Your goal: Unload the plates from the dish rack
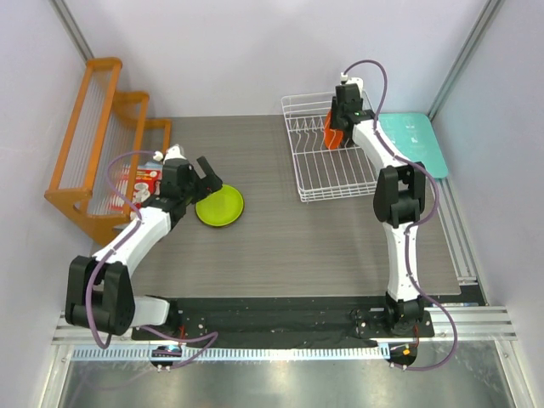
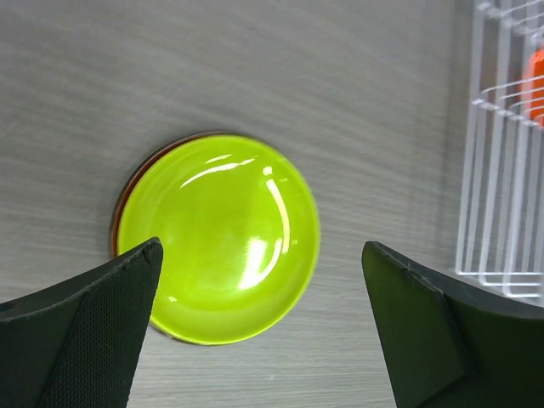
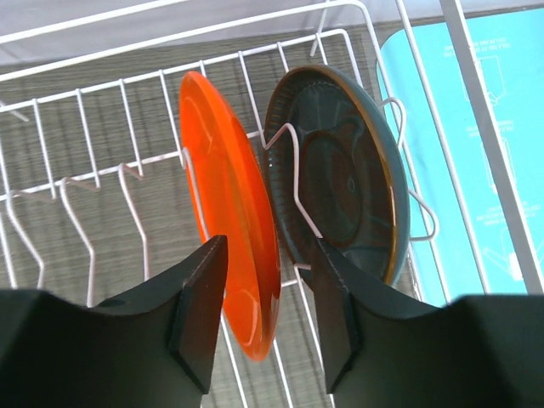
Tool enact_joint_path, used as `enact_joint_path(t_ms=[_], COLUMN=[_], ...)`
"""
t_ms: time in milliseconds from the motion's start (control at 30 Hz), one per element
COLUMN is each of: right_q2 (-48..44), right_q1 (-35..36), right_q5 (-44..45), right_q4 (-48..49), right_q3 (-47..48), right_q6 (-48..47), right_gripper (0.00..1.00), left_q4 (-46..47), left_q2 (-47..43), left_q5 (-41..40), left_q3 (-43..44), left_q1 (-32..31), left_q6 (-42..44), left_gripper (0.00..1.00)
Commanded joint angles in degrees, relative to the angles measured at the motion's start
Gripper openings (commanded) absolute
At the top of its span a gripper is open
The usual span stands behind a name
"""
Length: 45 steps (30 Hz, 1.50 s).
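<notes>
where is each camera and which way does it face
Top external: high behind the bases, looking down on the table; left arm and right arm show whole.
Left wrist: on the left arm, facing down at the green plate; left fingers show, spread wide.
Right wrist: on the right arm, facing into the rack at the orange plate; right fingers flank it.
Shared: all three show the rack; top and left wrist both show the green plate.

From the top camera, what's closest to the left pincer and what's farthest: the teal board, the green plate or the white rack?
Starting from the left pincer:
1. The green plate, right beside the pincer's tips.
2. The white rack, well off to the right.
3. The teal board, farther right still, on the rack's far side.
</notes>
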Motion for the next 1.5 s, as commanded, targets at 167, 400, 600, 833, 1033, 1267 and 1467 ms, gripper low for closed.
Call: enact_joint_path(t_ms=[167, 400, 600, 833, 1033, 1267, 1467], right_q2=[1.62, -1.89, -8.04, -17.97, -28.86, -39.67, -45.66], right_q1=[0.05, 1.55, 3.48, 4.1, 4.27, 4.19, 4.19], right_q5=[2.72, 4.92, 9.14, 7.83, 5.54, -4.82, -17.92], right_q4=[0.98, 2.99, 5.02, 5.81, 5.73, 6.07, 12.3], right_q3=[6.04, 3.94, 0.78, -5.64, -15.22, -27.34, -38.59], right_q6=[-4.34, -5.57, -7.06, -4.96, -2.59, 3.73, 12.26], right_gripper=[0.21, 0.01, 0.01, 0.01, 0.01, 0.01, 0.01], left_q4=[-0.78, -1.68, -2.38, 0.61, 5.44, 17.37, 34.59], left_q2=[-3.68, -1.65, -0.07, 0.02, 5.02, 13.55, 21.01], left_q5=[-1.15, 2.36, 3.41, 8.77, 15.19, 22.57, 30.22], left_q3=[4.16, 7.34, 9.8, 11.12, 14.98, 20.26, 21.13], left_q1=[-1.81, -2.16, -2.51, -2.6, -3.83, -6.64, -7.78], left_q6=[2.88, 4.21, 4.9, 3.68, 1.92, -4.04, -13.89], left_gripper=[0.99, 0.99, 1.0, 0.99, 1.0, 0.99, 1.0])
